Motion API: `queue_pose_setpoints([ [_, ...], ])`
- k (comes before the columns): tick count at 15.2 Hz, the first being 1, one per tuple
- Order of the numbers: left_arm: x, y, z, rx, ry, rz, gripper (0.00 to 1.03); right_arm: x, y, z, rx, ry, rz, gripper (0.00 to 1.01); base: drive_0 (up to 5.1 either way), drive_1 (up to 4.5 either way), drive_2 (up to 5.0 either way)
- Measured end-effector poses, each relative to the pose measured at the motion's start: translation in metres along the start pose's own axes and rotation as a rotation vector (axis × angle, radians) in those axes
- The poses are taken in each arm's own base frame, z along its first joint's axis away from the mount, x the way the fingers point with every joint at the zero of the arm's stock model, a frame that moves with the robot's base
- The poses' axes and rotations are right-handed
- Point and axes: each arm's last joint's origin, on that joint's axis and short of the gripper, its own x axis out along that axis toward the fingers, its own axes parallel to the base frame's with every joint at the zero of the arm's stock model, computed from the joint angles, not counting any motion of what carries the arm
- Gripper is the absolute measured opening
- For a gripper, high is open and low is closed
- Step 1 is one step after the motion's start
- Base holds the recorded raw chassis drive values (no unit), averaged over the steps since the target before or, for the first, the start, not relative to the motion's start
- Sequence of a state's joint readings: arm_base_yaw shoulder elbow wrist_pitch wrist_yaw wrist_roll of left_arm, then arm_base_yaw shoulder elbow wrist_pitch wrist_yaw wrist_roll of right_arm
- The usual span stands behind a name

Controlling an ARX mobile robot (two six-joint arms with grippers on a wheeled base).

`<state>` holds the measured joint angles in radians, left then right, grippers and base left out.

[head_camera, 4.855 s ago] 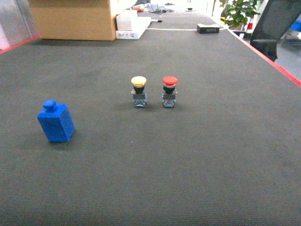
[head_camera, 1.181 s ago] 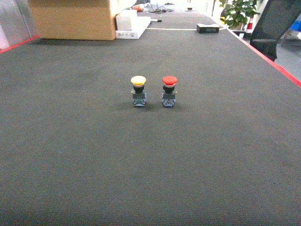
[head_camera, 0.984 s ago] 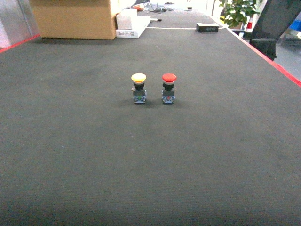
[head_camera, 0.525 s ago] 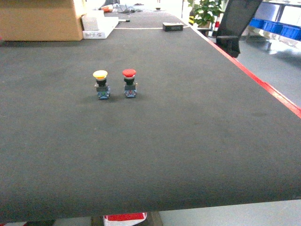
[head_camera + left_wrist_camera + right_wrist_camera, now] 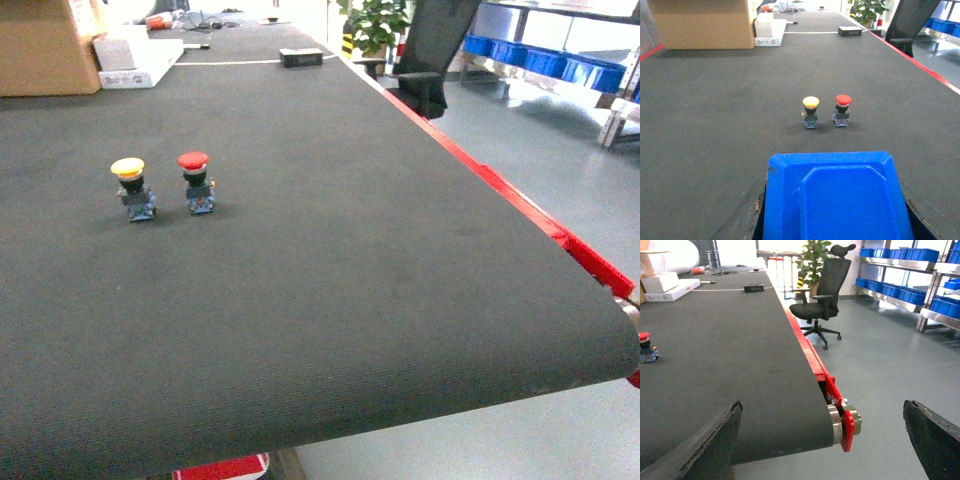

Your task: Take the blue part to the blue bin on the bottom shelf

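Observation:
The blue part (image 5: 832, 200) is a bright blue block with a bevelled top that fills the bottom of the left wrist view. My left gripper (image 5: 832, 222) is shut on it, with a dark finger (image 5: 747, 222) showing at each side, above the black belt. My right gripper (image 5: 821, 432) is open and holds nothing, and it points forward, with the belt's end roller (image 5: 842, 425) ahead between its fingers. Rows of blue bins (image 5: 890, 290) sit on steel shelves (image 5: 935, 314) far to the right, also as blue bins (image 5: 540, 60) in the head view. I cannot tell which is the task's bin. Neither gripper shows in the head view.
A yellow-capped push button (image 5: 132, 187) and a red-capped push button (image 5: 196, 180) stand on the black belt (image 5: 330, 280), whose right side has a red edge (image 5: 520, 215). A cardboard box (image 5: 40, 45) stands at the far end. An office chair (image 5: 822, 295) stands on the grey floor.
The blue part that stood on the belt's left is gone from the head view. The head view has swung right: the buttons slid left and the belt's end and floor came into sight.

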<state>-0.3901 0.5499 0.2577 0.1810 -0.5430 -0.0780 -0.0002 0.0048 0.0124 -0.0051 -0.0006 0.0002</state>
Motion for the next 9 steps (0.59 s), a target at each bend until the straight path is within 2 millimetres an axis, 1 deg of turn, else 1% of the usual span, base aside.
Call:
queue_pose_setpoints([
  [9,-0.0001,-0.0002,0.0,0.0,0.0,-0.002,0.44,0.0,0.0,0.0,0.0,0.0,0.0,0.98,-1.6,-1.6,-1.6],
])
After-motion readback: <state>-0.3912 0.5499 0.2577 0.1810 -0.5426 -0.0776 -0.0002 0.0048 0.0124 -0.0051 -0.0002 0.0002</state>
